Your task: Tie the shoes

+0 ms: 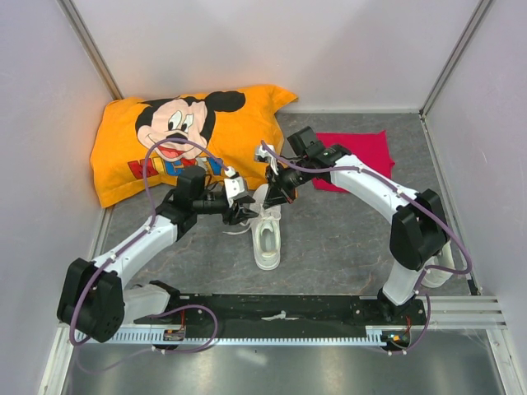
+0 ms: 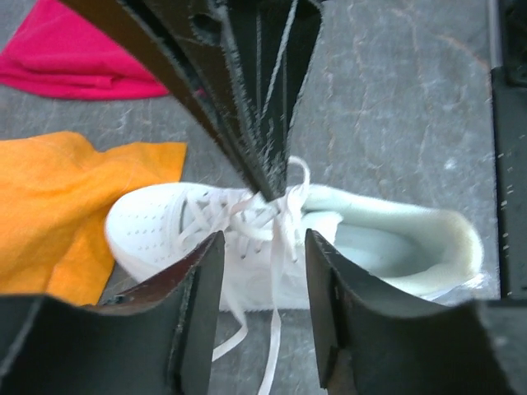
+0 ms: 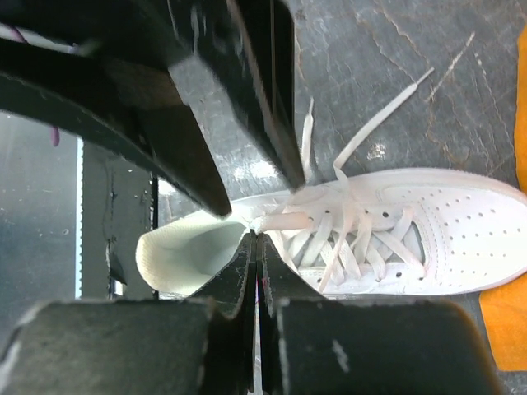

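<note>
One white shoe lies on the grey table, toe toward the pillow, and also shows in the left wrist view and the right wrist view. Its laces are loose; ends trail on the table. My right gripper is shut on a lace just above the shoe's tongue; it also shows in the left wrist view. My left gripper is open, right beside it, over the laces and holding nothing. A second white shoe lies at the right edge, partly hidden by my right arm.
An orange Mickey Mouse pillow lies at the back left, touching the shoe's toe. A red cloth lies at the back right. Grey walls close in the table. A black rail runs along the near edge.
</note>
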Robot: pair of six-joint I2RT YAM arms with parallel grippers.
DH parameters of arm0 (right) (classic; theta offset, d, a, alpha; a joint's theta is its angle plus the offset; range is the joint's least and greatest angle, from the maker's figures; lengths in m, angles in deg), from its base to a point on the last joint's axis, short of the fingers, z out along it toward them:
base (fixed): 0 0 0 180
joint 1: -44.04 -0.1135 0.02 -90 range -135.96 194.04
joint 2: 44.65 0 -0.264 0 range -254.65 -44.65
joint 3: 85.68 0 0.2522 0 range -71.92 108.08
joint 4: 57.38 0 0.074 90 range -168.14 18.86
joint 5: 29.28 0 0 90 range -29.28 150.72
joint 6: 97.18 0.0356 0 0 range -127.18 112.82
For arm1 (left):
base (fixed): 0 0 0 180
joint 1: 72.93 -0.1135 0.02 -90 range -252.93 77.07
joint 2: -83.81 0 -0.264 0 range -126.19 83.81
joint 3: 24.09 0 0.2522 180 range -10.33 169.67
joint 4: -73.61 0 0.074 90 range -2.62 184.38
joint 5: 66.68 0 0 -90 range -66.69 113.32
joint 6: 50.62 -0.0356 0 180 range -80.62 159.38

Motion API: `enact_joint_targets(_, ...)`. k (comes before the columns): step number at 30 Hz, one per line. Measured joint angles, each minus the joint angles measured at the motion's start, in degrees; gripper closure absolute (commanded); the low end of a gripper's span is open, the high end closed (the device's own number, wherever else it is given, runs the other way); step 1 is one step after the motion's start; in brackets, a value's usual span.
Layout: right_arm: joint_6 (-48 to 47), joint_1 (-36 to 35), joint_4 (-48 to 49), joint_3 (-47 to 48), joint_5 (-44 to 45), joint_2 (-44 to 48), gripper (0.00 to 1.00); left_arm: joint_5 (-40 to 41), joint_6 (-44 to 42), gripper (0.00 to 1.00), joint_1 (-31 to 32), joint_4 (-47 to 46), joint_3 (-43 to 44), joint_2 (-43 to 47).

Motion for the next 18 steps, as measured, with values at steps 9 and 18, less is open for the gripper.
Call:
enact_joint_targets(9,1.07,0.11,2.27,-2.71,1.88,1.40,1.00,0.39,-13.66,0.48,-9.70,7.89,0.22,-0.28)
enact_joint_targets(18,2.99,0.09,4.79,-3.15,2.47,3.67,1.00,-0.15,-39.17,0.48,-12.52,23.54,5.49,-13.79)
